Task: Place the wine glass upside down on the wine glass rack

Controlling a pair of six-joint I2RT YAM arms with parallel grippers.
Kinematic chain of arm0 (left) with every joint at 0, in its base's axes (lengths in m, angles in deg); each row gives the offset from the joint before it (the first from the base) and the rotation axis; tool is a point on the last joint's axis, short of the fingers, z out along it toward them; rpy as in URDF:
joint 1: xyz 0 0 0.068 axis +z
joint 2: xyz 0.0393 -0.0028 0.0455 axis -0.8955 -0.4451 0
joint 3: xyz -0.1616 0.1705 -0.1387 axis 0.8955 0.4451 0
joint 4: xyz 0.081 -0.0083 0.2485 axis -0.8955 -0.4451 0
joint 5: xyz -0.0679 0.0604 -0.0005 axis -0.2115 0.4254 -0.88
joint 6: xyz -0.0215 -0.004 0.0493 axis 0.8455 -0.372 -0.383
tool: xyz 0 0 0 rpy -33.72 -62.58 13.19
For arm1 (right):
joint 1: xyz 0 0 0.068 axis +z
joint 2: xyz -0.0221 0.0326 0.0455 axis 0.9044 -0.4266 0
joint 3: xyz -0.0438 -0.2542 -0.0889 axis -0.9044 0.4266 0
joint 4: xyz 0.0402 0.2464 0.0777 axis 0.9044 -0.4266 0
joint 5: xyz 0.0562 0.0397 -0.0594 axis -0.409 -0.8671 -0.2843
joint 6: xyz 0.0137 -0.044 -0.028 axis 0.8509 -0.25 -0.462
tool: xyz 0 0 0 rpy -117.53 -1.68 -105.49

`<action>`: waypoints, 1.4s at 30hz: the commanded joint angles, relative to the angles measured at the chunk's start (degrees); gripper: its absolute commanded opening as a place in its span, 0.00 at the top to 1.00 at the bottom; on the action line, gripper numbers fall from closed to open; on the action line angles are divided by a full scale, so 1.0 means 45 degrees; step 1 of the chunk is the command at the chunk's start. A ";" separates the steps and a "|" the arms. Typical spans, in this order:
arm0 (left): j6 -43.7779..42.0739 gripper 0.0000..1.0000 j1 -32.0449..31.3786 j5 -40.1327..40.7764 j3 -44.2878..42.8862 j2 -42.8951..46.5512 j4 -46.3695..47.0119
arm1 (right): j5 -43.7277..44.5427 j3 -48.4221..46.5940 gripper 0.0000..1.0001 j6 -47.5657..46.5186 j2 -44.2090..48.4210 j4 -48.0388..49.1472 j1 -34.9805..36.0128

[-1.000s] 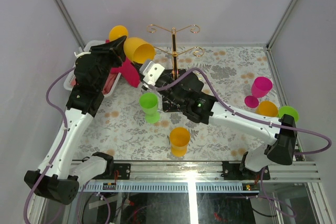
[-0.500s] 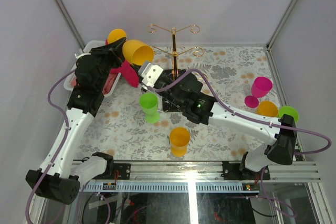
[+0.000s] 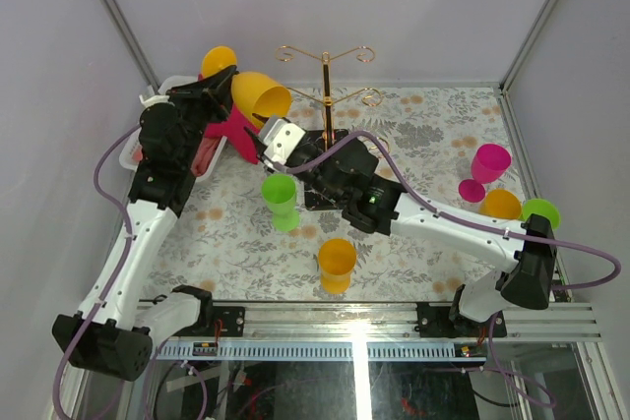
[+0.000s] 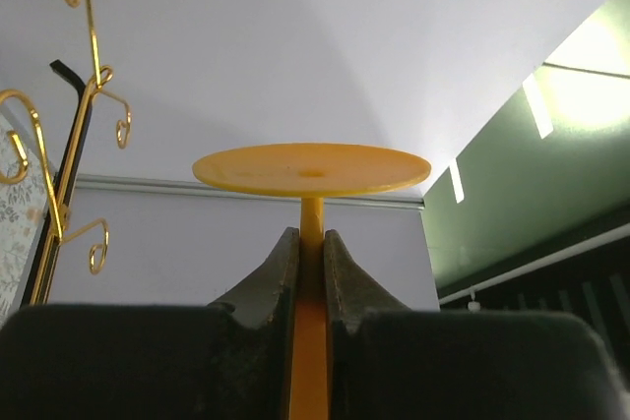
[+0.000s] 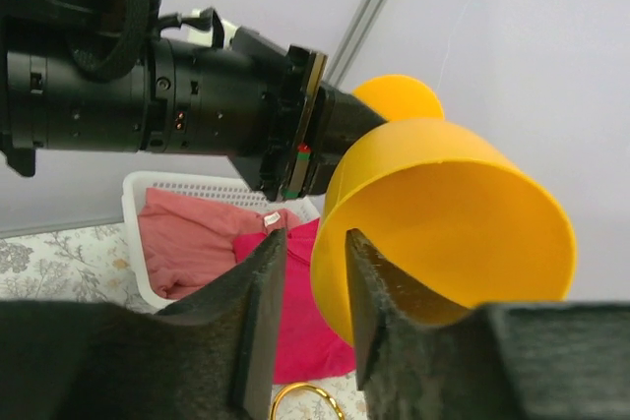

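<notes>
- 2 dark, matte fingers of the left gripper (image 4: 312, 243) press flat on the thin stem of the wine glass (image 4: 312, 169), with no gap either side.
- 1 smooth, opaque yellow-orange plastic makes up the whole glass: a flat round foot, a straight stem and a wide bowl.
- From above, the glass lies nearly on its side in the air, its open mouth turned toward the wine glass rack (image 3: 325, 95) and just left of it.
- Thin gold wire forms the rack: an upright post with arms ending in curls, on a black base partly hidden under the right arm.
- Rough, dark fingers of the right gripper (image 5: 313, 238) stand a narrow gap apart; the bowl's rim shows in that gap, and I cannot tell whether they touch it.
- Behind the bowl, a white slotted plastic basket (image 5: 138, 189) holds crumpled pink cloth (image 5: 197, 243) with a small white tag, too small to read.
- Floral-printed table cover (image 3: 443, 125) carries a green glass (image 3: 281, 199), an orange one (image 3: 337, 263) and a magenta one (image 3: 487, 162).
</notes>
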 commanded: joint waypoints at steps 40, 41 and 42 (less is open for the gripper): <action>-1.8355 1.00 0.3486 -0.3596 0.1967 -0.4307 1.0187 | 0.4898 0.1329 0.54 0.0693 0.3614 -0.2963 -0.2543; -1.8448 1.00 0.3422 -0.3863 0.1848 -0.4655 1.0526 | 0.4773 0.1118 0.55 0.0668 0.3493 -0.3107 -0.2679; -1.8616 1.00 0.3352 -0.4239 0.1748 -0.4989 1.0895 | 0.4630 0.0919 0.55 0.0675 0.3363 -0.3252 -0.2832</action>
